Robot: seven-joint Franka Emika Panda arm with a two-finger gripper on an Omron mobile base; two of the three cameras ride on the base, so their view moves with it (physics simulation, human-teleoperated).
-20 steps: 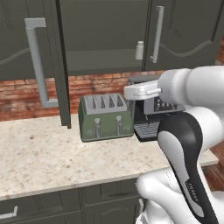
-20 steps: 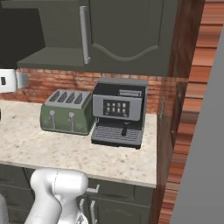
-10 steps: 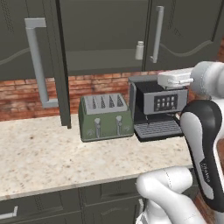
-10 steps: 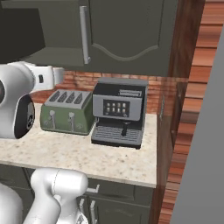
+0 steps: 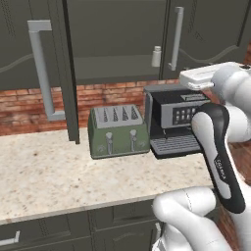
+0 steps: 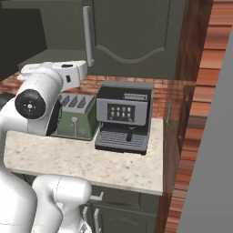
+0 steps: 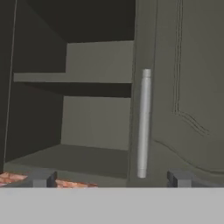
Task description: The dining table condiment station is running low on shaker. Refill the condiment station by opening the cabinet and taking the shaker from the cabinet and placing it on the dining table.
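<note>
The shaker (image 5: 156,56), a tiny pale cylinder, stands on the bottom shelf of the dark grey-green cabinet (image 5: 112,34), just left of the shut right door's bar handle (image 5: 176,39). The cabinet's left door (image 5: 68,73) is swung open. In the hand view my gripper (image 7: 110,179) is open with nothing between its tips. It faces the open shelves (image 7: 87,118) and the right door's handle (image 7: 143,122). My hand (image 5: 203,77) hovers above the coffee machine, right of and below the shaker. The dining table is out of view.
A green toaster (image 5: 119,132) and a black coffee machine (image 5: 174,122) stand on the speckled counter (image 5: 59,181) under the cabinet. A brick wall (image 5: 29,103) runs behind them. A brown panel (image 6: 191,68) closes the counter's right end. Base cabinets (image 5: 49,230) sit below.
My arm has swung to the right and a little upward, from in front of the toaster to above the coffee machine. The jaws stayed wide open. The shaker has not moved.
</note>
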